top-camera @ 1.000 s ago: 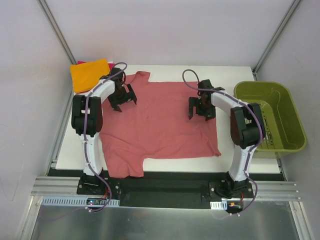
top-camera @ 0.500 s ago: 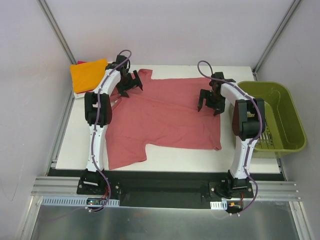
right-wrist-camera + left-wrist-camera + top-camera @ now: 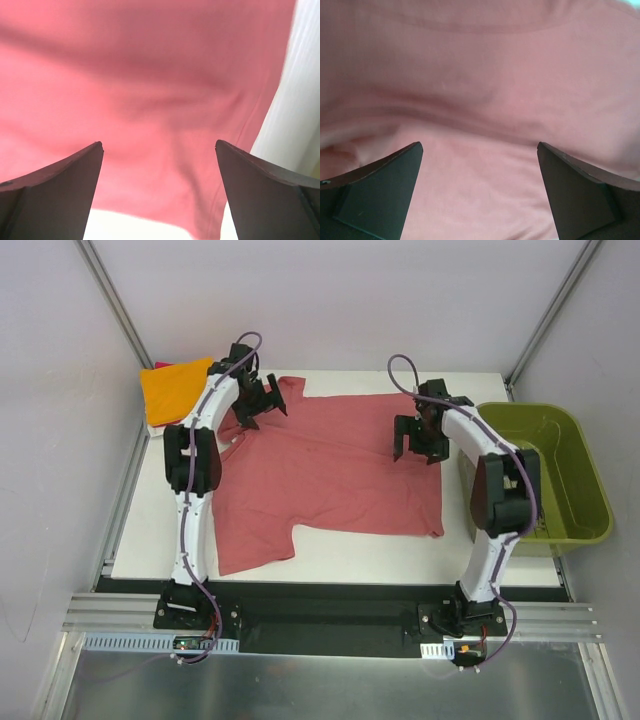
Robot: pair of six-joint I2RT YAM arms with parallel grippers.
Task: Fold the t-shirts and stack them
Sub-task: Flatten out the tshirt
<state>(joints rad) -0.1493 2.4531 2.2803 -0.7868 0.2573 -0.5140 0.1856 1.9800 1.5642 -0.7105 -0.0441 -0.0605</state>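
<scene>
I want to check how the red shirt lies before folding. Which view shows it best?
Top external: the whole red shirt shows, spread out, its full outline in view. The left wrist view shows only blurred cloth close up; the right wrist view shows cloth and one edge.

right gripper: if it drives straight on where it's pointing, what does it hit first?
Probably the salmon-red t-shirt, near its edge: cloth fills the view between the open fingers of the right gripper. Gap to it unclear.
</scene>
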